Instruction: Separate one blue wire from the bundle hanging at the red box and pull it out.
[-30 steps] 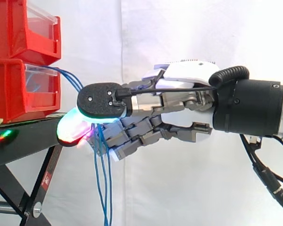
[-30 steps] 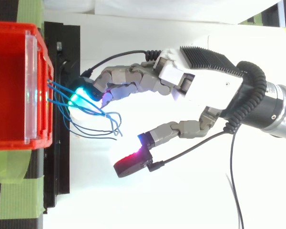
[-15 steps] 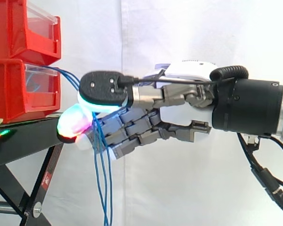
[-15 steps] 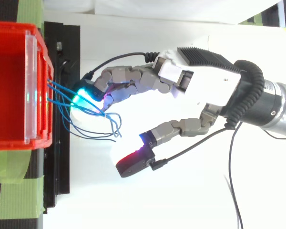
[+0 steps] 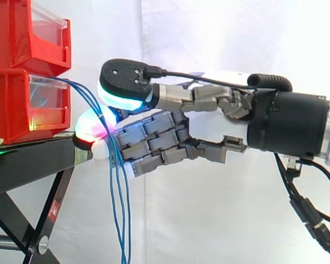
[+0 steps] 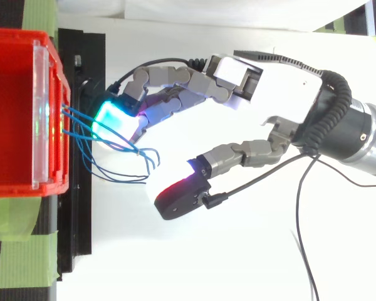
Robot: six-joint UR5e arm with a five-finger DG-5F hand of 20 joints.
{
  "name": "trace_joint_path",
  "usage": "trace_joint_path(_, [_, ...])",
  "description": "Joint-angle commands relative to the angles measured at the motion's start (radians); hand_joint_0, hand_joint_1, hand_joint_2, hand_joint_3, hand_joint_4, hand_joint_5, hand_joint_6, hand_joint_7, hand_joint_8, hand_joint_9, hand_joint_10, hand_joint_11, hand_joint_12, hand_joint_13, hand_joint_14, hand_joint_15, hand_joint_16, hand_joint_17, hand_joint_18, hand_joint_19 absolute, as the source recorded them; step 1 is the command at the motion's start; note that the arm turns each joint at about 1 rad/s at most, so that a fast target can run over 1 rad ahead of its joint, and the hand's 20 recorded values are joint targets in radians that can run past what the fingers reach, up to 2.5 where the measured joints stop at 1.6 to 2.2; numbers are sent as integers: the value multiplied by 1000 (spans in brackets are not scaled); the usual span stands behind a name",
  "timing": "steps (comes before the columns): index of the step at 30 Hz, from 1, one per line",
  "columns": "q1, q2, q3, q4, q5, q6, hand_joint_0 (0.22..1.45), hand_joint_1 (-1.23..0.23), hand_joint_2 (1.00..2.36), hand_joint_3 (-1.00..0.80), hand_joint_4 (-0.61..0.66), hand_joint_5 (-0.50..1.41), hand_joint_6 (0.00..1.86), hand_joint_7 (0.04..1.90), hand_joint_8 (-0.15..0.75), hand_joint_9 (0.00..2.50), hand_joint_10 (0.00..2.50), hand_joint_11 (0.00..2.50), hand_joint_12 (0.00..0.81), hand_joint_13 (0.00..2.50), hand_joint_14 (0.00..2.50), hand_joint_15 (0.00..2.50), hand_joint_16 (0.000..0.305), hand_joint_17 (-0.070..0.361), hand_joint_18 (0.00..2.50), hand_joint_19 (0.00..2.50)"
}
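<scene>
Several thin blue wires (image 5: pixel 120 209) leave the front of the lower red box (image 5: pixel 11 110) and hang down past the edge of the black stand (image 5: pixel 33 165). From above, the wires (image 6: pixel 113 172) loop out between the box (image 6: pixel 12 113) and my hand. My hand (image 5: pixel 209 126) reaches in from the right, open, its fingers bent. The glowing fingertips (image 6: pixel 116 120) lie against the wires close to the box front. The thumb (image 6: pixel 178 197) stands well apart from them, glowing red, with the wires between it and the fingers.
A second red box (image 5: pixel 27 33) is stacked above the lower one. The stand's black legs (image 5: pixel 49 214) slope down at the lower left. Green tape (image 6: pixel 19 257) is on the stand's top, by the box. A white curtain hangs behind.
My hand has rolled at the wrist: the thumb has risen in the side view and come a little nearer the fingers. The fingertips have shifted up a little along the wires, which barely moved.
</scene>
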Motion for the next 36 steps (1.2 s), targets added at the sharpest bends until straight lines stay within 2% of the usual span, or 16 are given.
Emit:
trace_joint_path(1, [2, 0, -47, 98, 25, 2, 608, -741, 1003, -472, 250, -119, 516, 1223, 328, 715, 10, 400, 392, 652, 14, 391, 51, 115, 623, 424])
trace_joint_path(2, [4, 1, -55, 118, 31, 2, 609, -742, 1002, -470, 239, -121, 528, 1209, 327, 716, 10, 400, 393, 653, 14, 389, 51, 115, 623, 430])
trace_joint_path(3, [4, 1, -73, 169, 48, 5, 610, -742, 1003, -468, 246, -122, 538, 1200, 328, 715, 10, 407, 392, 653, 14, 390, 51, 115, 624, 430])
trace_joint_path(5, [5, 0, -80, 195, 60, 11, 612, -745, 1003, -458, 240, -126, 563, 1179, 328, 717, 10, 411, 394, 656, 14, 398, 51, 114, 628, 428])
trace_joint_path(11, [5, 0, -80, 184, 63, 34, 626, -754, 1009, -400, 215, -157, 715, 988, 329, 723, 10, 426, 391, 666, 14, 399, 51, 114, 636, 434])
trace_joint_path(18, [7, 0, -80, 184, 68, 33, 633, -760, 1009, -387, 219, -169, 753, 917, 327, 716, 11, 442, 394, 661, 16, 400, 51, 114, 639, 434])
trace_joint_path(23, [11, 0, -80, 184, 85, 30, 627, -761, 1008, -401, 225, -169, 741, 927, 326, 712, 11, 439, 394, 658, 14, 399, 51, 114, 638, 442])
trace_joint_path(25, [16, 0, -80, 184, 105, 30, 624, -760, 1007, -411, 229, -169, 740, 928, 326, 712, 11, 431, 394, 656, 16, 401, 51, 114, 638, 442])
trace_joint_path(36, [38, 0, -80, 189, 134, 11, 614, -756, 1006, -422, 228, -168, 733, 936, 326, 709, 11, 440, 396, 655, 16, 400, 51, 114, 636, 443])
